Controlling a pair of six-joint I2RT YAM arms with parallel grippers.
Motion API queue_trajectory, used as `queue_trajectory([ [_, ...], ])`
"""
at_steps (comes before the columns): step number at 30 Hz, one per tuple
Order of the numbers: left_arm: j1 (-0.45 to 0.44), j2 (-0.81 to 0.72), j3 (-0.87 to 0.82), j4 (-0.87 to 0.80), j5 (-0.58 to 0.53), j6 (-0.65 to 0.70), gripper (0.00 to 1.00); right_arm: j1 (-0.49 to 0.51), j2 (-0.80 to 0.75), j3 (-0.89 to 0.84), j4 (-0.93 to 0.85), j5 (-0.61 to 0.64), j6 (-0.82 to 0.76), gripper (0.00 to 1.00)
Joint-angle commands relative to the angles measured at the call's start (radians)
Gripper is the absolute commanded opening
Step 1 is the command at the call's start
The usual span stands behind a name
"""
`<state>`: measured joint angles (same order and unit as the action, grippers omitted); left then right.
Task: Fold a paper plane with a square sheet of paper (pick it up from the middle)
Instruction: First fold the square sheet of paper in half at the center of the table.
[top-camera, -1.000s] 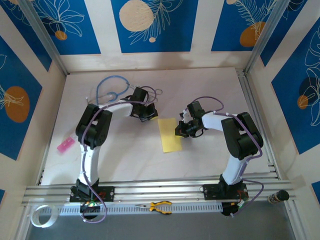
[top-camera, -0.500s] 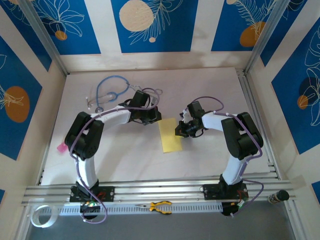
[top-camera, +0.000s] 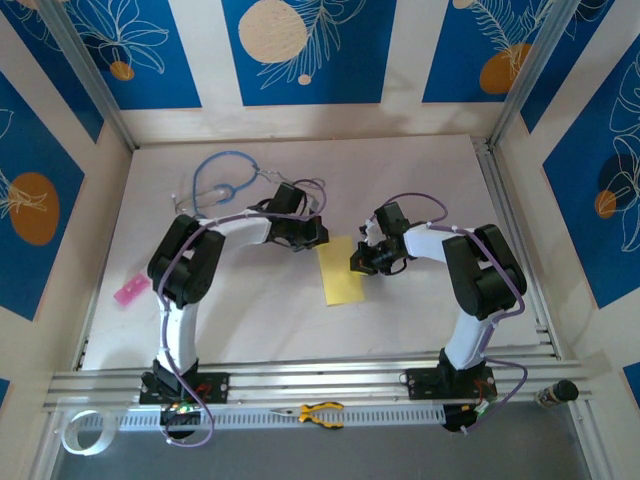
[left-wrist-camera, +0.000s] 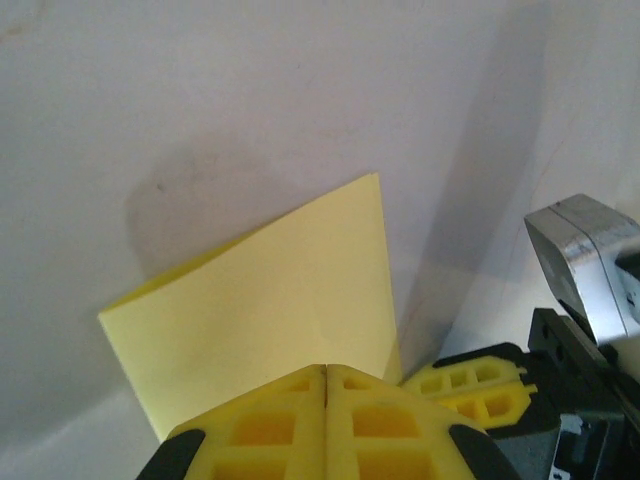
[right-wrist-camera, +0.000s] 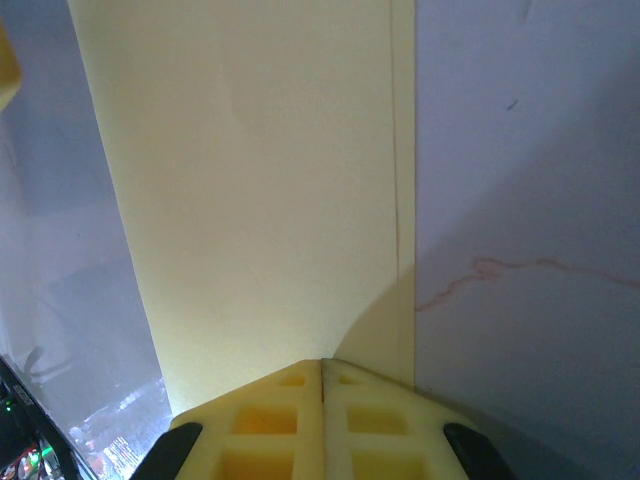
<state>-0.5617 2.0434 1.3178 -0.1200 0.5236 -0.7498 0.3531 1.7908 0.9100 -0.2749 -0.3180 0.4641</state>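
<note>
Early folding step, likely: sheet of paper (top-camera: 340, 272), doubled lengthwise, lies flat on table (top-camera: 410, 175) between left gripper (top-camera: 312, 237) and right gripper (top-camera: 359, 263), both pressed together, empty; next move probably needs firm creasing.

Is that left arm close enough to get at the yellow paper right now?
Most likely yes. The left gripper, shut, hangs right over the sheet of paper's edge with nothing between them; the right gripper sits at the opposite edge, out of its way.
</note>
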Motion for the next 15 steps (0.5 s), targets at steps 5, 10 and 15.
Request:
queue_trajectory([
  [5,-0.004,0.070,0.035,-0.021,-0.015,0.029,0.04,-0.002,0.035,-0.012,-0.096,0.074,-0.014,0.00],
  [10,-0.001,0.091,0.016,-0.004,-0.042,0.030,0.04,-0.003,0.034,-0.013,-0.097,0.074,-0.015,0.00],
  [15,0.016,0.110,-0.006,0.037,-0.039,0.002,0.04,-0.002,0.033,-0.014,-0.096,0.075,-0.014,0.00],
])
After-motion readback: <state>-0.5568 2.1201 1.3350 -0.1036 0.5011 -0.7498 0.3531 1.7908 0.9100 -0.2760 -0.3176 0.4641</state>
